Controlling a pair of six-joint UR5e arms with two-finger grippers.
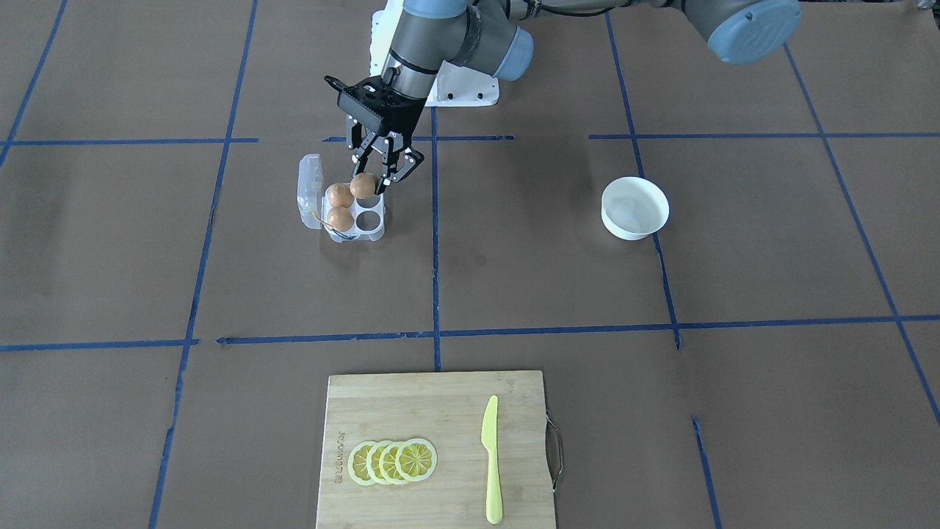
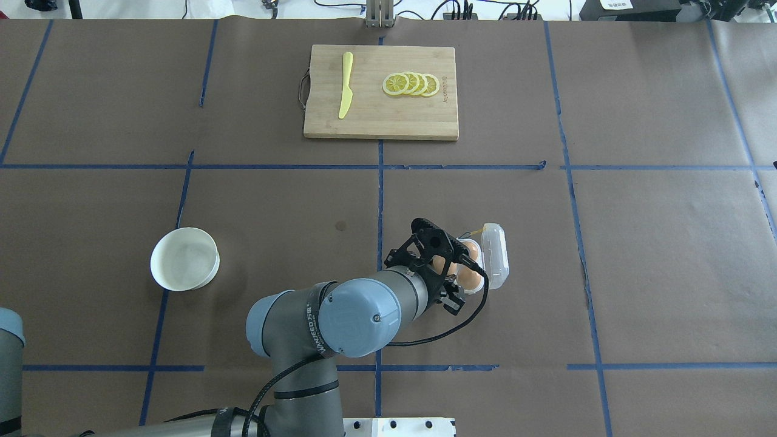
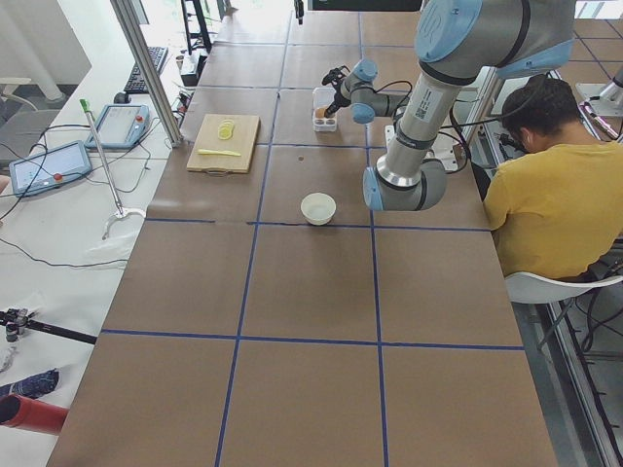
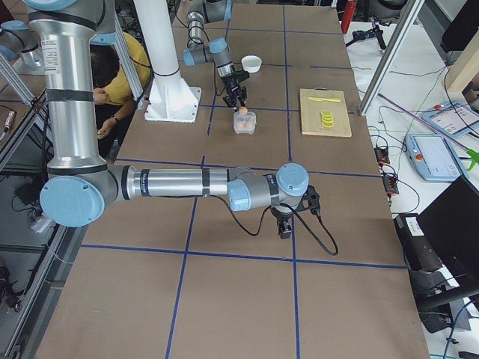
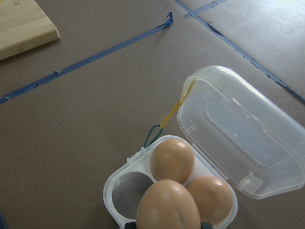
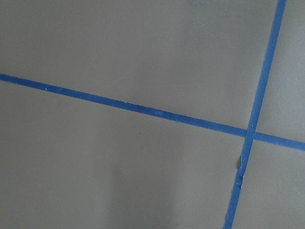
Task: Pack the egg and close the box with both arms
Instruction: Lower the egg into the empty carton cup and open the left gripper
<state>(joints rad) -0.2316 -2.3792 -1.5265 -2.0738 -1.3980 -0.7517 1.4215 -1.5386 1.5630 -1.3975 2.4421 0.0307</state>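
Note:
My left gripper (image 1: 373, 182) is shut on a brown egg (image 1: 362, 186) and holds it at the robot-side edge of the clear box (image 1: 371, 220), over a cell. I cannot tell whether the egg touches the cell. Two more eggs (image 1: 339, 196) (image 1: 340, 218) sit in the cells beside the open lid (image 1: 309, 189). In the left wrist view the held egg (image 5: 167, 206) is low and close, with one empty cell (image 5: 129, 191) and the yellow loop (image 5: 174, 107) showing. My right gripper (image 4: 284, 226) hangs low over bare table far from the box (image 4: 245, 122). I cannot tell if it is open.
A white bowl (image 1: 635, 208) stands apart on the robot's left side. A wooden cutting board (image 1: 411, 411) with lemon slices (image 1: 393, 461) and a yellow knife (image 1: 490, 459) lies at the far edge. A person in yellow (image 3: 545, 195) sits beside the robot.

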